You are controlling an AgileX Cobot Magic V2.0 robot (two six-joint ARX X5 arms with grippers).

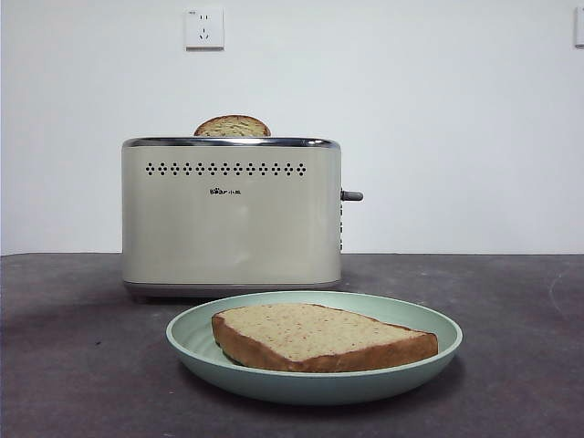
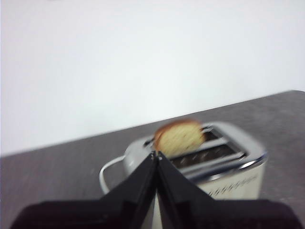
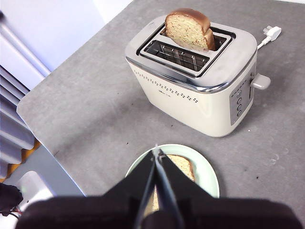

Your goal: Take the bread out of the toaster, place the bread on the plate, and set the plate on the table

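The bread, a flat tan slice with dark crust, lies on the pale green plate, which rests on the dark grey table in front of the cream toaster. In the right wrist view the bread and plate sit just beyond my right gripper, which hovers above them, shut and empty. My left gripper is shut on nothing, raised above and apart from the toaster. Neither arm shows in the front view.
Another rounder slice stands in the toaster's rear slot. The grey lever sticks out on the toaster's side. A white cord and plug lie behind it. The table's edge is near in the right wrist view.
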